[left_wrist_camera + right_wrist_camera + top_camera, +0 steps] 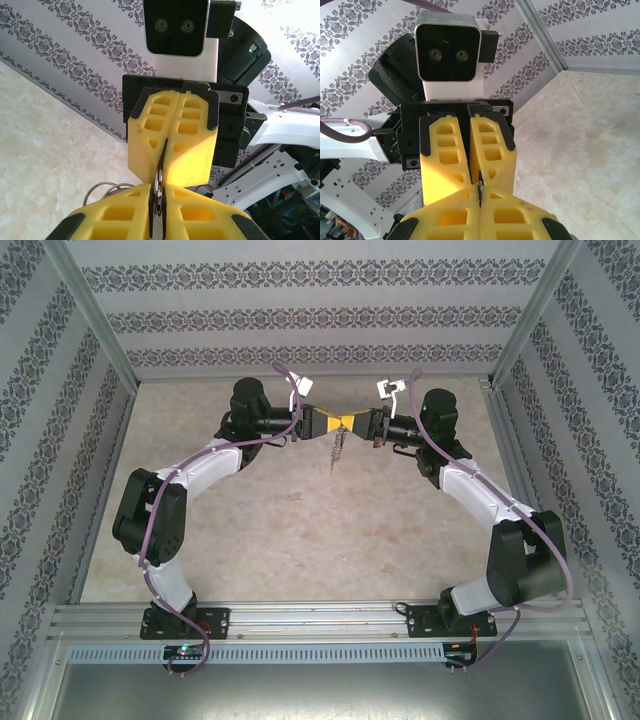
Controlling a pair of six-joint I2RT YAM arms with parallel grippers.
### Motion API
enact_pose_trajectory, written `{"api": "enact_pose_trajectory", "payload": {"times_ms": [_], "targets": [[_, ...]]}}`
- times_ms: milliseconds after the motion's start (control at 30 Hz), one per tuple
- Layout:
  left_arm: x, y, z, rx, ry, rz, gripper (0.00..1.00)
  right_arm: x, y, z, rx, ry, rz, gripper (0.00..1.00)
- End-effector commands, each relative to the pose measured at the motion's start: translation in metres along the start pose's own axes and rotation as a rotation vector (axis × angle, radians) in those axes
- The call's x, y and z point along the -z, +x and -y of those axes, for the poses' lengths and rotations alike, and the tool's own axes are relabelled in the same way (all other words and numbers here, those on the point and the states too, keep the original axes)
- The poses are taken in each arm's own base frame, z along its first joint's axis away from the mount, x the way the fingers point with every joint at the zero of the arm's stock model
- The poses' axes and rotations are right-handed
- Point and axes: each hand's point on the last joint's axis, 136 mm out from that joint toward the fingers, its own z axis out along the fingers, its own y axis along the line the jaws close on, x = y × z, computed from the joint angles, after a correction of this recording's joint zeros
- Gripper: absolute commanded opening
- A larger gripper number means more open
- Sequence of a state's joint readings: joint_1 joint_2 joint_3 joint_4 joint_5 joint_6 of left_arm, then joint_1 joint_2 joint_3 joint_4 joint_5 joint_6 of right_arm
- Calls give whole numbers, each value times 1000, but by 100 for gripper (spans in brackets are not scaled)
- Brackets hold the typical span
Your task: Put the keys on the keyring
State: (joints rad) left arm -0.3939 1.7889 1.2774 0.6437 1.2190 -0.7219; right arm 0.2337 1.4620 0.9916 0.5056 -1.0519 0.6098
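Left gripper (336, 423): jaws pressed together, pinching the edge of the keyring (159, 194); seen from its own wrist, the metal sits upright in the seam between the yellow fingers (125, 215).
Right gripper (352, 424): jaws pressed together, tip to tip with the left gripper. A sliver of metal (479, 188) shows at the seam, but I cannot tell whether it is ring or key.
Where the keyring is: held in the air above the middle of the table (300, 540), right at the meeting point of the two grippers. Thin wire loops (104, 190) spill out to one side, and a slim part hangs straight down (335, 455).
Key: too small to pick out for certain; it may be in the hanging part.
Deciding relation: the ring lies edge-on along the line joining the two grippers, with its free part hanging below. Both arms are equally close, so any threading looks like a small move between the fingertips.
Risk: either grip loosening could drop everything.
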Motion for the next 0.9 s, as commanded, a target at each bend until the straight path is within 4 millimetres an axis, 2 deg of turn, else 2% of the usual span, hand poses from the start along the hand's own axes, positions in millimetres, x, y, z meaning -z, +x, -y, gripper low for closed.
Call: {"api": "enact_pose_trajectory", "payload": {"times_ms": [0,33,133,233,367,567,867], "targets": [[-6,-6,16,-73,29,15,6,0,-4,-9,66,-20,19,0],[-6,-7,14,-73,23,24,1,2,-4,-10,66,-19,20,0],[-5,-11,15,-84,8,50,0,11,-9,-9,66,16,55,31],[-3,-14,20,-102,-2,75,0,28,-12,-9,69,68,104,44],[-3,-16,28,-123,-1,97,0,44,-6,-12,81,125,153,48],[-4,-17,36,-135,2,127,0,54,12,-6,86,225,212,49],[-8,-16,42,-132,-5,144,0,50,26,-5,134,343,277,55]]}}
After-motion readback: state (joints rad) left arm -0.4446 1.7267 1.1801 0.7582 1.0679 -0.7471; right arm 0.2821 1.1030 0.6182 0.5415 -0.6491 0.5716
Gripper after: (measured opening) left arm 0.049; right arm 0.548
